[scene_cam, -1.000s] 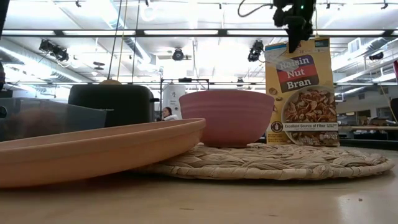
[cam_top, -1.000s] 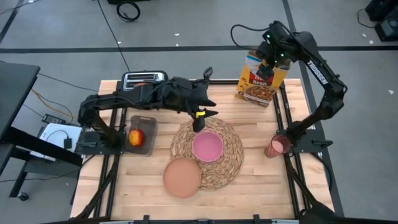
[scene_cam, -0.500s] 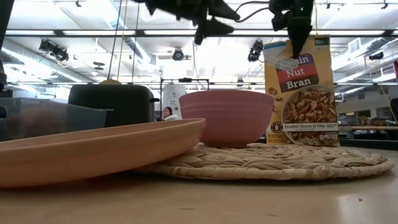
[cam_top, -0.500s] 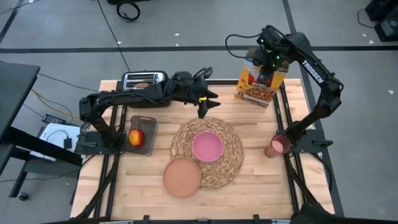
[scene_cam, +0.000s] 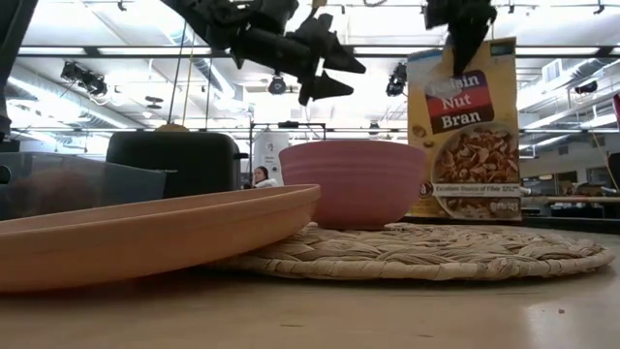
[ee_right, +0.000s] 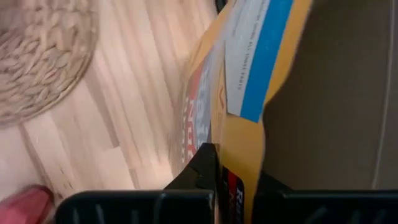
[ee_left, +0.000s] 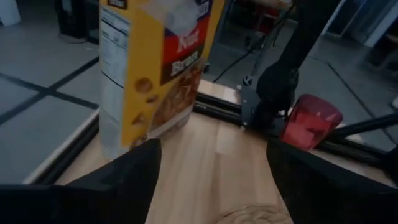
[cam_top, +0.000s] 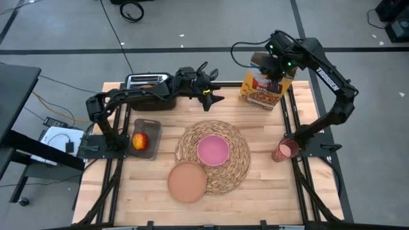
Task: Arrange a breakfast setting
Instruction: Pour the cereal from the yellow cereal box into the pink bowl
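Toaster (cam_top: pixel 147 81) behind left gripper (cam_top: pixel 214 97); cereal box (cam_top: pixel 262 84) apparently tilted.

We're in a robotics lab here. Bare grey floor (cam_top: pixel 192 25) with cables fills the top of the overhead frame; ceiling strip lights (scene_cam: pixel 291 50) hang across the upper low frame.

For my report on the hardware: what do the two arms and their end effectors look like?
Both arms are dark, almost black, built of slim jointed links. The left end effector has two pointed dark fingers and a yellow mark near its tip. The right arm bears white lettering along its link, a black cable looping by its wrist, and small green lights.
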Robot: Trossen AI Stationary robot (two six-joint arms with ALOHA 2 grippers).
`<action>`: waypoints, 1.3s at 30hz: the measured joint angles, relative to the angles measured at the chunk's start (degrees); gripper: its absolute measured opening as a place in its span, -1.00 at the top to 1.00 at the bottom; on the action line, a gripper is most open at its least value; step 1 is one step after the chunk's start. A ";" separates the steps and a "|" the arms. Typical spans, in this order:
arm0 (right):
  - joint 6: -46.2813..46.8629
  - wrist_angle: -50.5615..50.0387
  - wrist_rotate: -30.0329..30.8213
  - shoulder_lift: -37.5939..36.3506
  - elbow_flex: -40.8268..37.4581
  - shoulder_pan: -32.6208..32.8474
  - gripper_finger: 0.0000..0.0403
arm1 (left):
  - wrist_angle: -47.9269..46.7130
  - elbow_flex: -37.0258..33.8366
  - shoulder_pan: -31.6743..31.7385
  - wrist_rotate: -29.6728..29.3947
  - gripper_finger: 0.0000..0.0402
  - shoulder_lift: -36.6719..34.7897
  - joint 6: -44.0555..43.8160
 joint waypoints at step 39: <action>-4.82 5.60 0.54 -4.45 0.04 20.49 0.98 | 11.60 0.45 -5.02 -10.89 -0.57 6.20 8.69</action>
